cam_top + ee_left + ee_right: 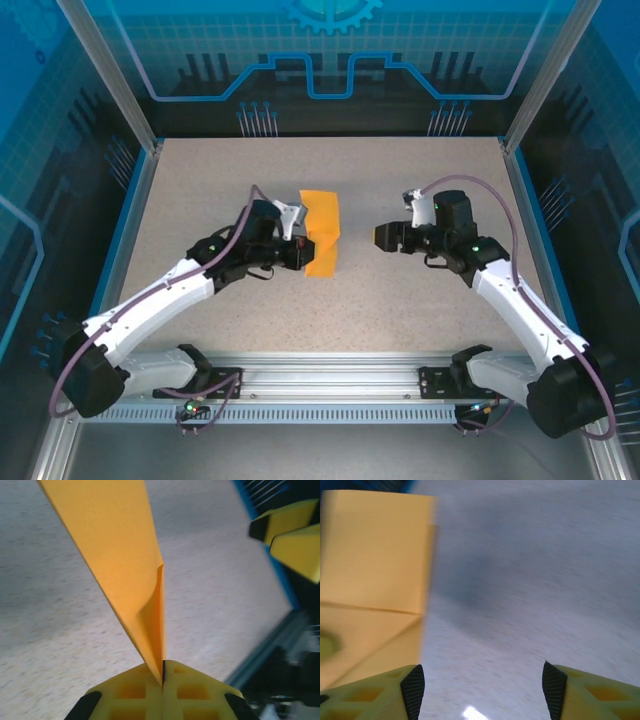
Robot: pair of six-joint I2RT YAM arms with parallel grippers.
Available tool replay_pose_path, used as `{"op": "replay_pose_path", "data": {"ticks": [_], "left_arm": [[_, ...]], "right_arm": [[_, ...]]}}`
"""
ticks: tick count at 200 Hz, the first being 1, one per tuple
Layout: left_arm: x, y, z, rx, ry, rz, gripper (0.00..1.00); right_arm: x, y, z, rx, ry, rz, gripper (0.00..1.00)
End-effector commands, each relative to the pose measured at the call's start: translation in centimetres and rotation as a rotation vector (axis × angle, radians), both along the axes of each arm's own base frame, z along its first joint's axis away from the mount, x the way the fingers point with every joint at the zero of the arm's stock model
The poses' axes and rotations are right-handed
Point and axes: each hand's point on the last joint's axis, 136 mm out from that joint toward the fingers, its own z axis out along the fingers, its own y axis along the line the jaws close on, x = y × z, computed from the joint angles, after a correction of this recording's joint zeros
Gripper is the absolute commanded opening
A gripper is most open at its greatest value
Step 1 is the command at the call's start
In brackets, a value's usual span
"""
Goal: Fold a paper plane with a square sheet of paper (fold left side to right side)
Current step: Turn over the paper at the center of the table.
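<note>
The square sheet of paper (325,215) is bright orange, folded, and held wholly above the table near the middle. My left gripper (302,257) is shut on its near left edge. In the left wrist view the yellow fingers (190,692) pinch the paper (125,555), which rises away as a creased flap. My right gripper (381,238) stands open a short way to the right of the sheet, apart from it. In the right wrist view its black pads (412,690) are spread wide over bare table, with the paper (375,555) to the left.
The speckled grey table (430,310) is bordered by blue rails and an aluminium frame (330,370) at the near edge. My right gripper's yellow fingers (290,535) show at the top right of the left wrist view.
</note>
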Motion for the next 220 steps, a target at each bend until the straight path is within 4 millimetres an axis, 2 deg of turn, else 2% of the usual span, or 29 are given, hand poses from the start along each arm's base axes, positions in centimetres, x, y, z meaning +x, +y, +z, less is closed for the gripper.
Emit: {"op": "replay_pose_path", "data": {"ticks": [1,12,14,19,32,40,71,83,102,128,194,220], "left_arm": [[-0.1,4.2,-2.7,0.413,-0.046,0.103,0.0],[0.0,4.8,-2.7,0.536,-0.071,0.141,0.0],[0.0,4.9,-2.8,0.557,-0.068,0.145,0.0],[0.0,5.1,-2.8,0.619,-0.082,0.156,0.0],[-0.1,5.5,-2.8,0.757,-0.1,0.193,0.0],[0.0,5.8,-2.7,0.836,-0.107,0.219,0.0],[0.3,6.0,-2.8,1.047,-0.103,0.326,0.0],[0.4,5.9,-3.7,1.104,-0.073,0.349,0.0],[0.2,4.9,-5.9,1.146,0.008,0.339,0.0],[-0.3,2.5,-8.9,1.14,0.14,0.26,0.0],[0.1,-1.2,-13.9,1.049,0.371,0.107,0.0],[0.5,-2.6,-15.0,1.017,0.417,0.054,0.01]], "right_arm": [[-1.6,-7.6,-3.7,-0.294,0.155,-0.254,0.75],[-1.8,-9.1,-4.0,-0.317,0.169,-0.314,0.82],[-2.2,-9.4,-4.9,-0.328,0.189,-0.319,0.83],[-2.5,-9.9,-5.3,-0.343,0.199,-0.338,0.87],[-2.9,-11.1,-5.9,-0.374,0.209,-0.381,0.92],[-3.2,-11.8,-6.1,-0.396,0.212,-0.405,0.99],[-4.2,-14.1,-6.8,-0.475,0.23,-0.491,1.0],[-4.4,-14.3,-6.9,-0.478,0.232,-0.505,1.0],[-4.5,-14.3,-6.8,-0.466,0.228,-0.516,1.0],[-4.7,-14.2,-6.6,-0.452,0.222,-0.513,1.0],[-5.3,-13.3,-7.4,-0.411,0.233,-0.468,1.0],[-5.3,-12.6,-7.9,-0.383,0.252,-0.444,1.0]]}}
